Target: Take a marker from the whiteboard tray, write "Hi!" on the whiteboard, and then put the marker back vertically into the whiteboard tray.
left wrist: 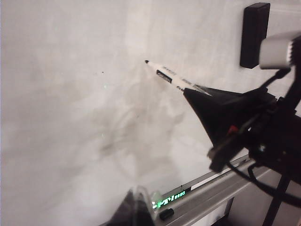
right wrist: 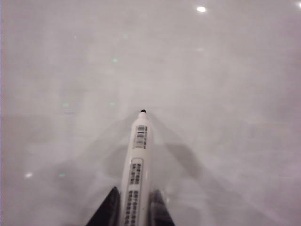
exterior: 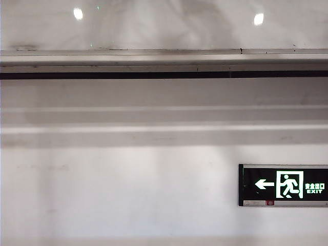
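Note:
My right gripper is shut on the marker, a white barrel with printed labels. Its bare black tip points at the whiteboard, and I cannot tell whether it touches. From the left wrist, the right gripper holds the marker slanted against the whiteboard, above the whiteboard tray. No writing shows on the board. My left gripper sits low near the tray, fingertips together with nothing between them. The exterior view shows the whiteboard and whiteboard tray, but no gripper.
A small black cap lies on the tray beside my left gripper. A black block sticks to the board above the right arm. Below the tray, a lit exit sign hangs on the matte wall.

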